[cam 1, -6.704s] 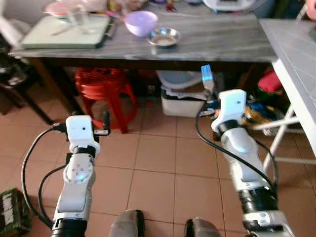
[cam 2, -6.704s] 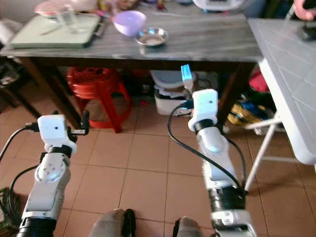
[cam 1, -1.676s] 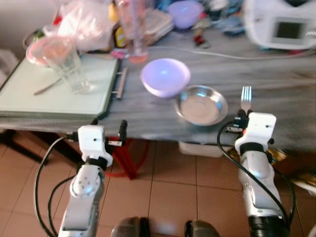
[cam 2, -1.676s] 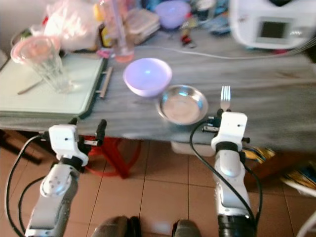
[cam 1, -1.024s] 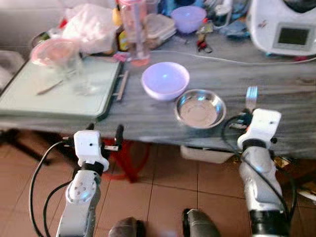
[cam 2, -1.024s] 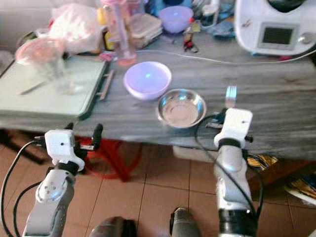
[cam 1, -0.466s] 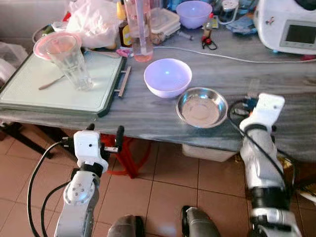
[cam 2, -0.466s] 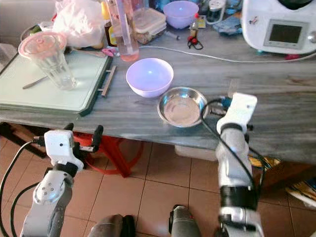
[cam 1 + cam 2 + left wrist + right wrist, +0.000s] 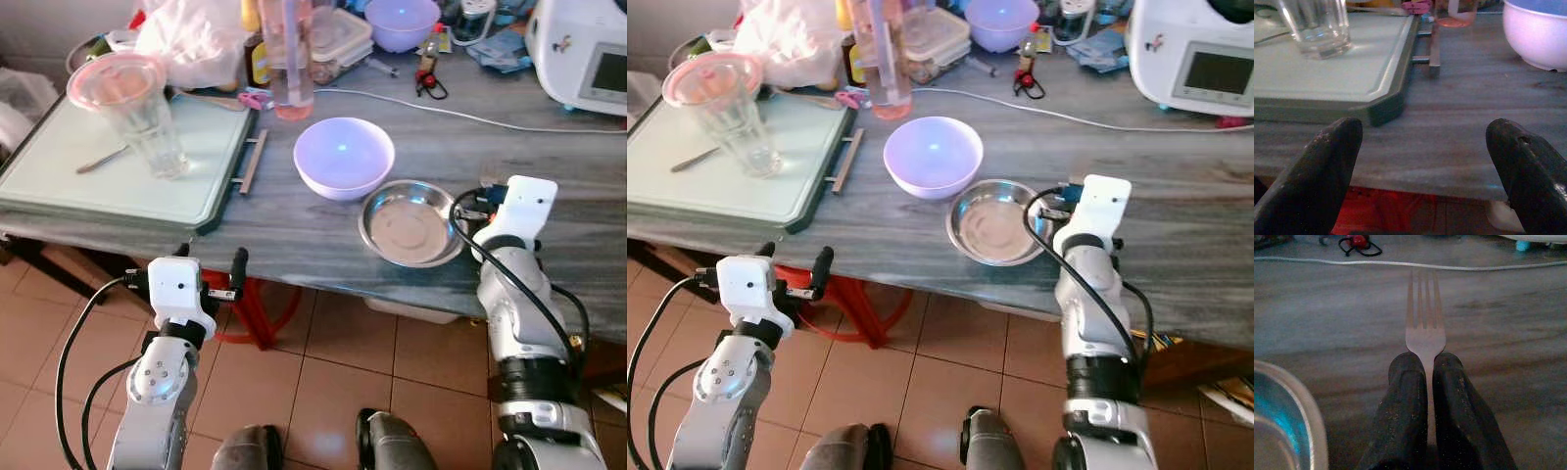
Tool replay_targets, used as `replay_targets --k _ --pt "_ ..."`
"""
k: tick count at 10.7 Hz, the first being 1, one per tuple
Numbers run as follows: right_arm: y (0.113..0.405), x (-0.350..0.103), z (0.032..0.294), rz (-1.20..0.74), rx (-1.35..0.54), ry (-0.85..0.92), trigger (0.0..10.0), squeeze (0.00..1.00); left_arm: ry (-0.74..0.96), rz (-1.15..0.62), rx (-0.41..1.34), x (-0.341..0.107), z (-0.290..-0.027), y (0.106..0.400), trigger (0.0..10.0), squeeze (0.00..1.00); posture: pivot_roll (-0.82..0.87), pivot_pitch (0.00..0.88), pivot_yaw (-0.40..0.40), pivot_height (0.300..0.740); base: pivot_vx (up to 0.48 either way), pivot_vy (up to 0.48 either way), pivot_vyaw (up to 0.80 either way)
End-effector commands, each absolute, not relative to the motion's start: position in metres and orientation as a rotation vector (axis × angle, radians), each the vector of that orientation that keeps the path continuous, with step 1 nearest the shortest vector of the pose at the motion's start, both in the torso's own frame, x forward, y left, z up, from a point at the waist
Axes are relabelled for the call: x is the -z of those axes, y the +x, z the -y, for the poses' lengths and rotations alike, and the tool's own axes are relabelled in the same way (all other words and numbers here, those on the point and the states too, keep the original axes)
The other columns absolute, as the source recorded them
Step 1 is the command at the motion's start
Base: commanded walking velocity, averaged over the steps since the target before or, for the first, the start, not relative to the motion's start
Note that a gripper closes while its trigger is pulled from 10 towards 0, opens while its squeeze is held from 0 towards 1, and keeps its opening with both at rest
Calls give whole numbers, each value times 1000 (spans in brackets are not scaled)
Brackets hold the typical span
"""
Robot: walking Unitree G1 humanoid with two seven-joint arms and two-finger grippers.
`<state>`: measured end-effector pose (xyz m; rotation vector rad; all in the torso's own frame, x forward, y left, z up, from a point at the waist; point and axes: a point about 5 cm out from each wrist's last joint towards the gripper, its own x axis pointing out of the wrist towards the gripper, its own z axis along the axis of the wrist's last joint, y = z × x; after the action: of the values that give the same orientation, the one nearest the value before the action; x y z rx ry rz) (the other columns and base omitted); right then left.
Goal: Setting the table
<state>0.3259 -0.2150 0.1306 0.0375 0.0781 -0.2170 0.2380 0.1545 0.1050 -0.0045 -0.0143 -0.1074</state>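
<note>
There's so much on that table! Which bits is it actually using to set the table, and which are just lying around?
In use: fork held in the right gripper, steel dish, lilac bowl.

Lying about: tray, glass, white appliance, plastic bag, cable.

Both eye views looked forward and steeply down from the head onto the grey table (image 9: 294, 245) and the tiled floor before it, at mid range; right eye sat slightly to the side, so the purple bowl (image 9: 933, 155) and steel dish (image 9: 996, 233) were shared with small offset. Left wrist view looked low and level across the table edge, close, between spread fingers (image 9: 1327, 166), facing the tray (image 9: 1342, 83) and bowl, both shared with the eye views. Right wrist view looked along its fingers (image 9: 1405, 416) just above the tabletop, very near, catching the dish rim shared with the head views.
</note>
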Motion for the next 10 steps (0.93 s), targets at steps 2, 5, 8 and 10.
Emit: replay_targets --k 2,5,8,10 --pt "301 -80 211 -309 201 45 10000 0 -3 6 103 -104 -157 237 10000 0 46 187 88 740 0 0 0" --pt "280 -71 209 -360 187 27 10000 0 -5 8 108 -105 -156 239 10000 0 38 181 84 740 0 0 0" --pt "270 -68 220 -390 212 -8 10000 0 -5 10 110 -104 -155 240 10000 0 34 177 81 740 0 0 0" --pt "265 -71 230 -381 270 -20 10000 0 -5 12 109 -105 -156 241 10000 0 34 174 79 740 0 0 0"
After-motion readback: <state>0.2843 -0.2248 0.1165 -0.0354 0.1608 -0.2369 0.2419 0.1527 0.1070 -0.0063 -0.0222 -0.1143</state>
